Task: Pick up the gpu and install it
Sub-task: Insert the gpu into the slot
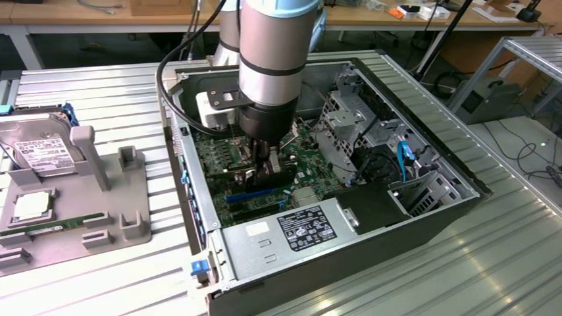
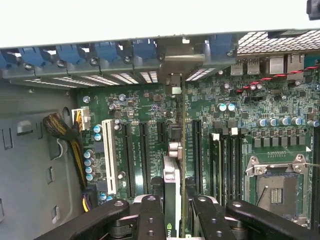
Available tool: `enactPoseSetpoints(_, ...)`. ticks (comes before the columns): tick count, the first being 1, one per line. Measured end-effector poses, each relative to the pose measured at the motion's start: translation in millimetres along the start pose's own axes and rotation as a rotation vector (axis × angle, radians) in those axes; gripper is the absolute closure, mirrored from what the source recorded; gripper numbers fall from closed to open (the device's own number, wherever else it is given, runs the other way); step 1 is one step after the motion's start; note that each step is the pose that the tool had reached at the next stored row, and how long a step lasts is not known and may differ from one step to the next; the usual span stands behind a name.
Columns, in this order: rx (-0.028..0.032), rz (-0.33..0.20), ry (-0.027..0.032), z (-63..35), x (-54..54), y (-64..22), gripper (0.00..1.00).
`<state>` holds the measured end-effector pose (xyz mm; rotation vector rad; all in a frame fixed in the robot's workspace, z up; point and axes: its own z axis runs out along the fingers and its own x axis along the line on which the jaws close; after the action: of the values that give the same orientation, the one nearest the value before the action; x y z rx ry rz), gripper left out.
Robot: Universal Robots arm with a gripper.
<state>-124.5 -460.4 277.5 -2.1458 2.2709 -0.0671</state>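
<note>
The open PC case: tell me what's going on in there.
The robot arm reaches down into the case, its gripper holding the gpu on edge between the jaws. The card stands upright over the motherboard, lined up with the slots and pointing at the rear brackets. A hard drive sits in a holder outside.

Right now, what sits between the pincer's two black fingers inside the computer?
In the wrist view, the gpu stands edge-on between the pincer's fingers, over the green motherboard.

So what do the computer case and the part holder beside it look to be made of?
Computer case: apparently bare sheet metal, dull silver, with folded edges and punched vent holes. Part holder: probably moulded or printed plastic, matte grey, with thick blocky posts.
</note>
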Motion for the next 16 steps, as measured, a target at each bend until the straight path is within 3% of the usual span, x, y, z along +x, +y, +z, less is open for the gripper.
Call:
enactPoseSetpoints(1, -0.0003, 0.000, -0.0042, -0.1, 0.0, 0.0, 0.73)
enactPoseSetpoints(2, -0.0010, 0.001, -0.0153, 0.0, 0.0, -0.2, 0.73)
enactPoseSetpoints(3, -0.0014, 0.001, -0.0214, 0.0, 0.0, -0.5, 0.73)
enactPoseSetpoints(5, -0.0015, 0.001, -0.0288, 0.2, -0.2, -1.8, 0.73)
enactPoseSetpoints(8, -0.0016, 0.001, -0.0288, 0.2, -0.1, -1.8, 0.73)
enactPoseSetpoints(12, -0.0012, 0.001, -0.0190, 0.2, -0.4, -1.8, 0.73)
enactPoseSetpoints(16, -0.0010, 0.001, -0.0177, 0.2, -4.0, -1.7, 0.73)
